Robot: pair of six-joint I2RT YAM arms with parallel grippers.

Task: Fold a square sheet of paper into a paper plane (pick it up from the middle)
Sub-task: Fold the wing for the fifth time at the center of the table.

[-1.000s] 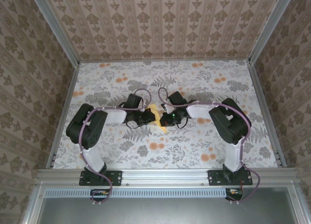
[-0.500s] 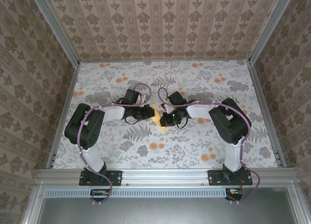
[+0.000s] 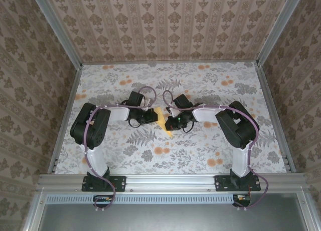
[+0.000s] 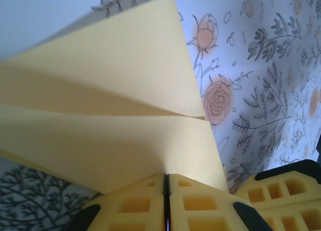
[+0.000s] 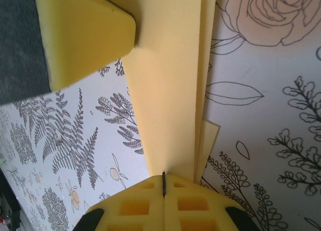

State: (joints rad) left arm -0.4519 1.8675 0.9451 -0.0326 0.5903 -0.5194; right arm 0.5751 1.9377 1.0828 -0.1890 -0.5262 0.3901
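The bench (image 3: pixel 210 85) is boxed in by papered walls (image 3: pixel 160 25) at 9, 12 and 3 o'clock, and a metal rail (image 3: pixel 170 181) runs along its 6 o'clock edge, where both arm bases are bolted. Both arms bend inward and meet at the middle, so there is flowered cloth free on every side of them. The widest stretch lies toward 12 o'clock, with a narrower band toward 6.

The paper (image 3: pixel 161 118) is folded and yellow, and it sits right at the centre of the bench, between the two wrists. From above, a pointed end sticks out toward 5 o'clock.

The left gripper (image 4: pixel 166 188) reaches in from 9 o'clock. Its yellow pads are pressed together on the paper's edge, and the folded layers fan away from it. One flap overlaps another along a straight crease, with the cloth just beyond.

The right gripper (image 5: pixel 163 183) comes in from 3 o'clock, closed tight on the paper too. From its camera, the strip runs straight up from the pinch toward the other gripper's pad at 11 o'clock. A small corner pokes out at the right edge. The two grippers sit close together, nearly touching.
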